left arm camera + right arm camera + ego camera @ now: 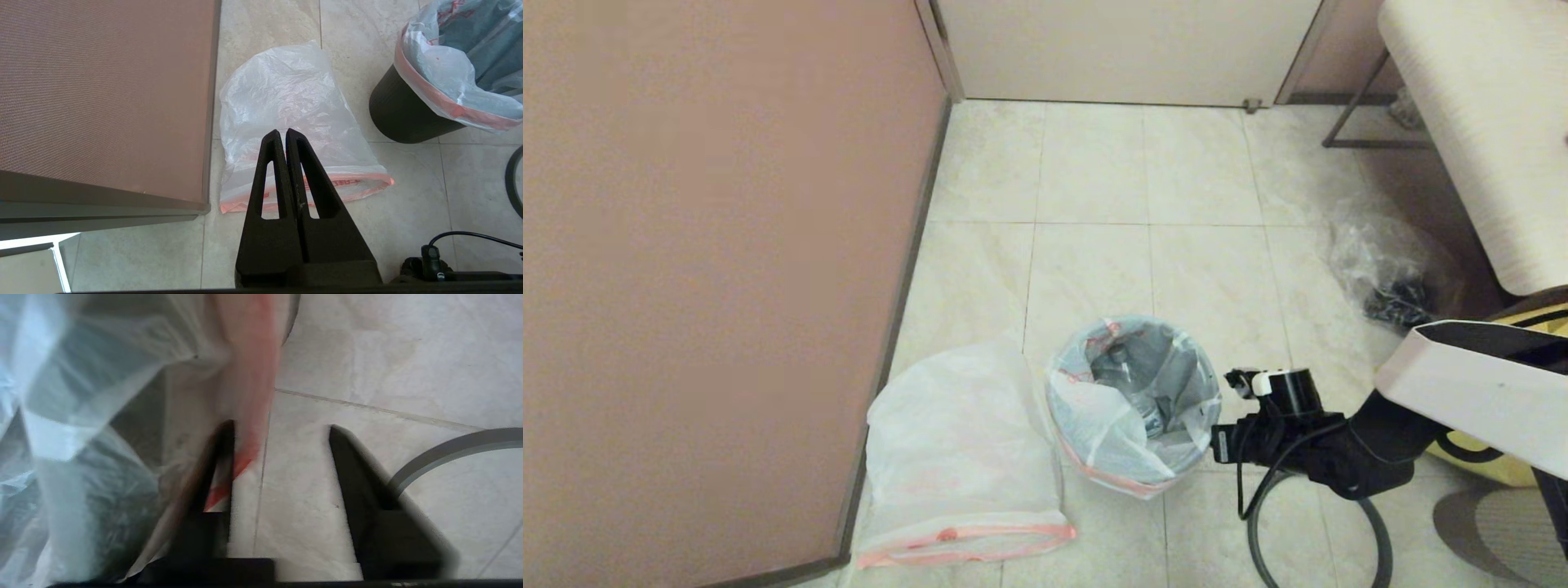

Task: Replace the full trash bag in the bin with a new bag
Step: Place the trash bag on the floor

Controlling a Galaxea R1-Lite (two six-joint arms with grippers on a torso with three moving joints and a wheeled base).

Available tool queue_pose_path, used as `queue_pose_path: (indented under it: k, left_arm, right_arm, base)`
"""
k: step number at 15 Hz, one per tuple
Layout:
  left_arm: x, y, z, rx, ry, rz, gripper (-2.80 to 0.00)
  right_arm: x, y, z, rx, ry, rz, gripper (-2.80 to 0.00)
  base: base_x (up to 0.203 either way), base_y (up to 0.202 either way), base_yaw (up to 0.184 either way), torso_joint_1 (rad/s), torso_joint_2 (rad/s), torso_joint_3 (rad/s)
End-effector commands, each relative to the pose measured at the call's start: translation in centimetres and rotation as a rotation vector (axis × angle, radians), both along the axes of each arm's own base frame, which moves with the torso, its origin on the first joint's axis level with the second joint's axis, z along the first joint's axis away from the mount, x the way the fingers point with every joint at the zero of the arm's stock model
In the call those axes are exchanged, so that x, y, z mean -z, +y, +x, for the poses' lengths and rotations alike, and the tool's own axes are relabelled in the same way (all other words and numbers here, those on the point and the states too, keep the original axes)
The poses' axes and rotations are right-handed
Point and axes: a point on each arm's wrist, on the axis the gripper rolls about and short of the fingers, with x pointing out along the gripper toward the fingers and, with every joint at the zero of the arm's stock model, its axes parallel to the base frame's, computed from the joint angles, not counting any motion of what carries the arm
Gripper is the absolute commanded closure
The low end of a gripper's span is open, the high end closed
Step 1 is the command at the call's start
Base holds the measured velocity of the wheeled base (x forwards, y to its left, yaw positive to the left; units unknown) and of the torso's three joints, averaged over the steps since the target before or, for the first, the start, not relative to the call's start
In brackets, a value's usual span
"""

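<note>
Head view shows one bin (1168, 482) on the floor tiles, lined with one full trash bag (1131, 400); one new bag (960, 457) lies flat just beside it, near the wall. One right gripper (1217, 445) sits at the bin's rim. Left wrist view: the left gripper (284, 132) hangs above the new bag, fingers pressed together. Right wrist view: the right gripper's two fingers (222, 465) stand apart, one touching the bag's orange band.
</note>
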Motion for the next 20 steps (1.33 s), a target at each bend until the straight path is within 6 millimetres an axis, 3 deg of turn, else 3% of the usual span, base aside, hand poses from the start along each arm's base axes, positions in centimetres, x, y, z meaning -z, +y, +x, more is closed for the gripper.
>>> queue_pose_path:
  k: [1,4,16,20]
  left_arm:
    - [0.0,0.0,0.0,-0.001,0.002,0.000,0.00]
    - [0.0,0.0,0.0,-0.001,0.000,0.000,0.00]
    - [0.0,0.0,0.0,-0.001,0.002,0.000,0.00]
    - [0.0,0.0,0.0,-0.001,0.001,0.000,0.00]
  right_arm:
    - [-0.2,0.2,0.3,0.023,0.007,0.039,0.00]
    - [-1.7,0.2,0.3,0.008,0.039,0.201,0.00]
    - [-3.4,-2.2,-2.2,0.077,0.074,0.232,0.00]
    - [-3.9,-2.2,-2.7,0.060,0.091,0.281,0.00]
  base:
    - [0.000,0.000,0.000,0.000,0.00,0.000]
    - [0.000,0.000,0.000,0.000,0.00,0.000]
    - [0.000,0.000,0.000,0.000,0.00,0.000]
    - [0.000,0.000,0.000,0.000,0.00,0.000]
